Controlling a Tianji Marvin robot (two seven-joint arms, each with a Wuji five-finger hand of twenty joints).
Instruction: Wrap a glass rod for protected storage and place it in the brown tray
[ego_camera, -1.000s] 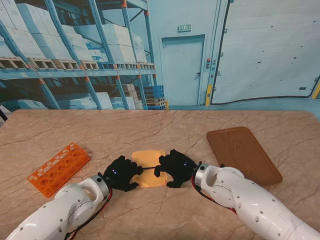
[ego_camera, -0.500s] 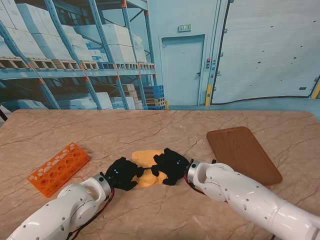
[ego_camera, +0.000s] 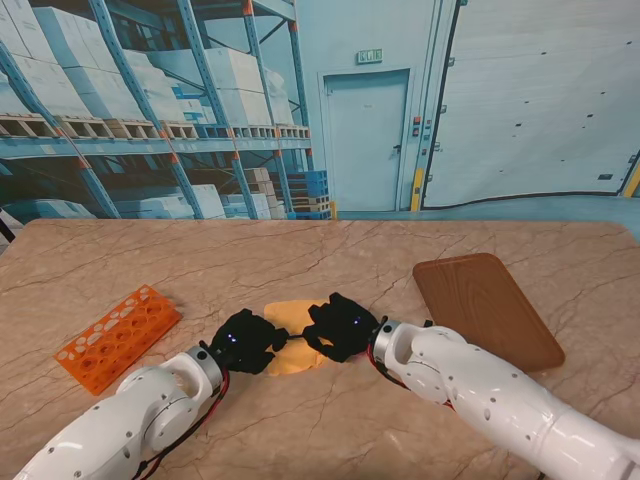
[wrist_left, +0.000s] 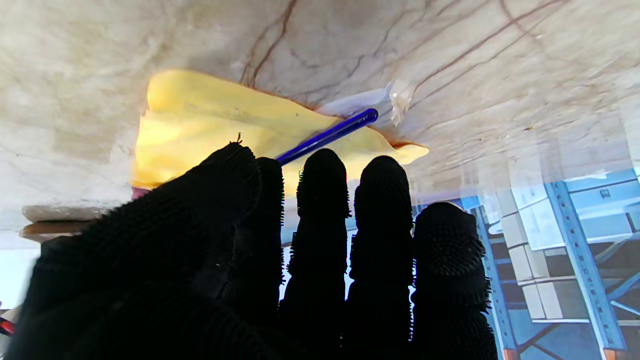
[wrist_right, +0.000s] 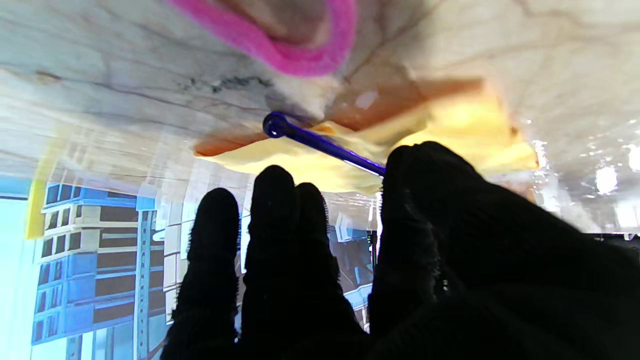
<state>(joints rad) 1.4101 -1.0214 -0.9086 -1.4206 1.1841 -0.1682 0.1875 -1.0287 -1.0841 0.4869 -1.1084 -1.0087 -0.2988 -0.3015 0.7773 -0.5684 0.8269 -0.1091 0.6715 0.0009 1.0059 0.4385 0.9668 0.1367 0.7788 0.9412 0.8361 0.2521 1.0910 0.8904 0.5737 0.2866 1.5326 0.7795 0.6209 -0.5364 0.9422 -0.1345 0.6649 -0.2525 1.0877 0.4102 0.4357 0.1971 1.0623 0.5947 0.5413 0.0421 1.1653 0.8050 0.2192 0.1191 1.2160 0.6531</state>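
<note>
A yellow cloth (ego_camera: 289, 352) lies mostly flat on the marble table between my two black-gloved hands. A thin blue glass rod (wrist_left: 330, 134) is held over it; its rounded end (wrist_right: 275, 125) sticks out past the cloth's edge. My left hand (ego_camera: 245, 342) pinches the rod above the cloth, and the rod disappears behind its thumb and index finger (wrist_left: 260, 200). My right hand (ego_camera: 340, 325) grips the rod too, its thumb (wrist_right: 430, 170) over the rod and the cloth (wrist_right: 450, 130). The brown tray (ego_camera: 485, 308) sits to the right, apart from both hands.
An orange perforated rack (ego_camera: 118, 335) lies on the table to the left of my left arm. A pink loop (wrist_right: 290, 45) shows on the table in the right wrist view, beyond the rod's end. Both forearms rise from the near corners.
Both hands have moved closer together and a little farther from me. The cloth still lies mostly flat beneath them.
</note>
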